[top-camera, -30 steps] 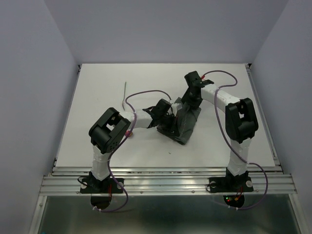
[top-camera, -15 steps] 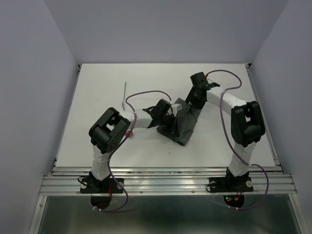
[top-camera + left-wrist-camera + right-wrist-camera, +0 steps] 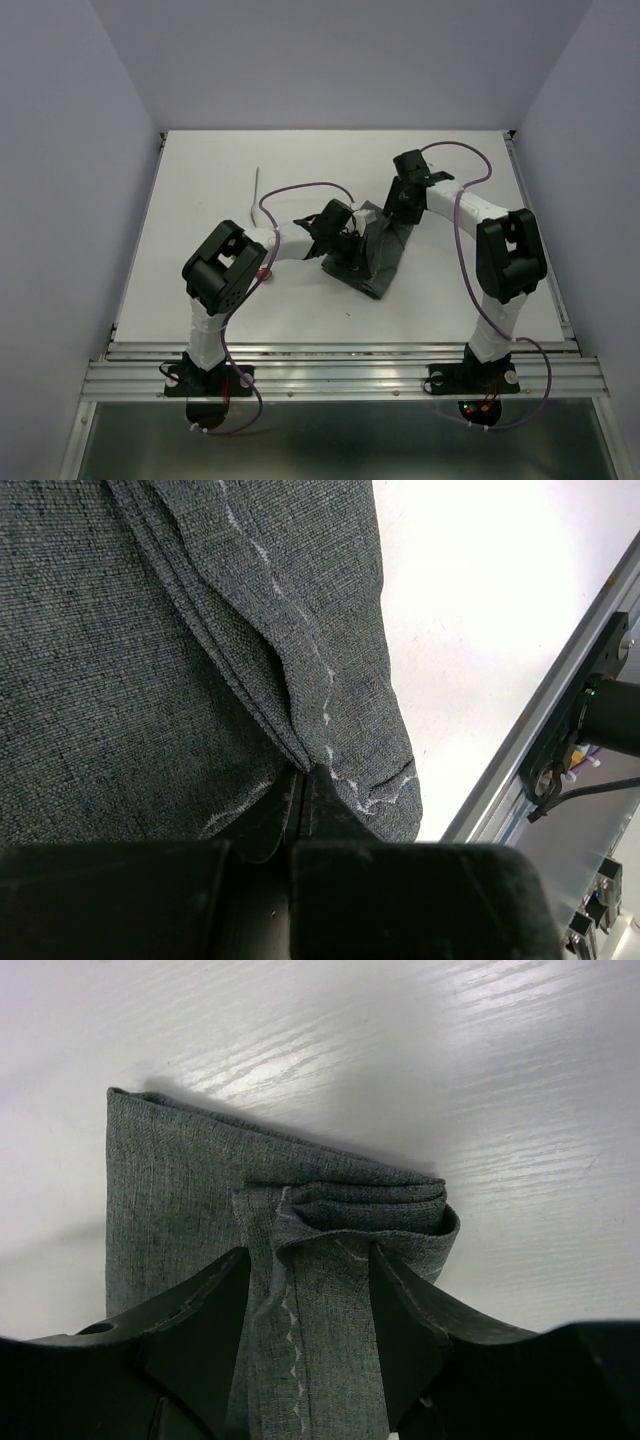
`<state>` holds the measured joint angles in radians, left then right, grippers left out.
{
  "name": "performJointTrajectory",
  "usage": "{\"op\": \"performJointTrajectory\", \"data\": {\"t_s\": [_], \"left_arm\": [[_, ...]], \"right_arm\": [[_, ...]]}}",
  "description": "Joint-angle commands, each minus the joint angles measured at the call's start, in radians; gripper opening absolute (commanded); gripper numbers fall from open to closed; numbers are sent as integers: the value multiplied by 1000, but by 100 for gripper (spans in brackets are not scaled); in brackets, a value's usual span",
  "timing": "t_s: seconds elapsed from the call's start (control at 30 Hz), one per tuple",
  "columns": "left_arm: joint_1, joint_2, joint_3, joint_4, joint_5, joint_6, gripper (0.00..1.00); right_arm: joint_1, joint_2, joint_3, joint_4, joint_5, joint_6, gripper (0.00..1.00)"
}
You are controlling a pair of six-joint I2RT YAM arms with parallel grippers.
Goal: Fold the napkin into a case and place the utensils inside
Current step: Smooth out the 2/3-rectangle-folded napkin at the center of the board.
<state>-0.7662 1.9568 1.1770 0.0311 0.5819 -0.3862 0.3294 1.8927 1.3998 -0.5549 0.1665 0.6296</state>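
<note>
The dark grey napkin lies folded in a bunch mid-table. My left gripper is at its left side, shut on a folded edge of the cloth; the fingertips pinch the layers by a light seam. My right gripper is at the napkin's far end, open, with its fingers either side of the stacked folds and cloth between them. The slim grey utensil lies on the table at the far left. A small red bit shows by my left arm; the spoon is otherwise hidden.
The white table has a metal rail along the near edge, also in the left wrist view. Grey walls stand on three sides. Purple cables loop over both arms.
My right arm has swung its elbow to the right and its gripper has shifted slightly right over the napkin's far end. The cloth there looks narrower. My left gripper has barely moved.
</note>
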Motion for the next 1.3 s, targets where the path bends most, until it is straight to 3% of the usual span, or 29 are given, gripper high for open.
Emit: {"op": "performJointTrajectory", "data": {"t_s": [0.0, 0.5, 1.13, 1.27], "left_arm": [[-2, -6, 47, -14, 29, 23, 0], [10, 5, 53, -23, 35, 26, 0], [39, -18, -4, 43, 49, -16, 0], [38, -18, -4, 46, 49, -19, 0]], "right_arm": [[42, -17, 48, 6, 22, -79, 57], [132, 52, 107, -105, 151, -99, 56], [169, 29, -21, -71, 38, -13, 54], [178, 40, -24, -69, 44, 1, 50]]}}
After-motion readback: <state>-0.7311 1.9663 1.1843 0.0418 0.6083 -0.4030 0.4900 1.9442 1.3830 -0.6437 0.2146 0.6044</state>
